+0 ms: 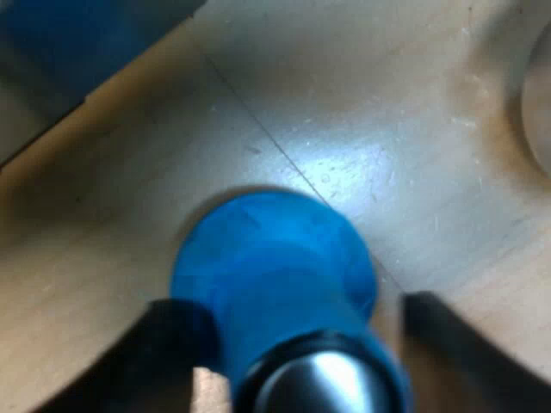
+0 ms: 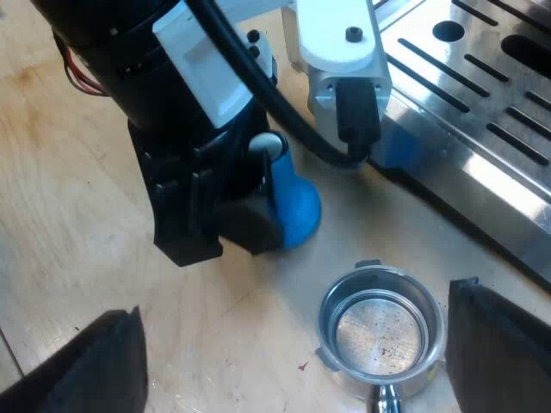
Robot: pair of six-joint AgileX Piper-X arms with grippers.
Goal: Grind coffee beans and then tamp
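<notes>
The blue tamper [image 1: 267, 258] stands upright on the wooden counter [image 1: 362, 103], near the metal drip tray [image 2: 482, 112]. The left gripper [image 1: 293, 305] is down over it with one black finger on each side of its stem, and I cannot tell whether those jaws actually press on it. Close to the tamper but apart from it, the metal holder [image 2: 379, 331] lies basket-up with its perforated floor showing. The right gripper [image 2: 294, 301] hangs above, jaws spread wide and grasping nothing — one finger by the holder's rim — while the left arm's dark body hides much of the tamper from that side.
</notes>
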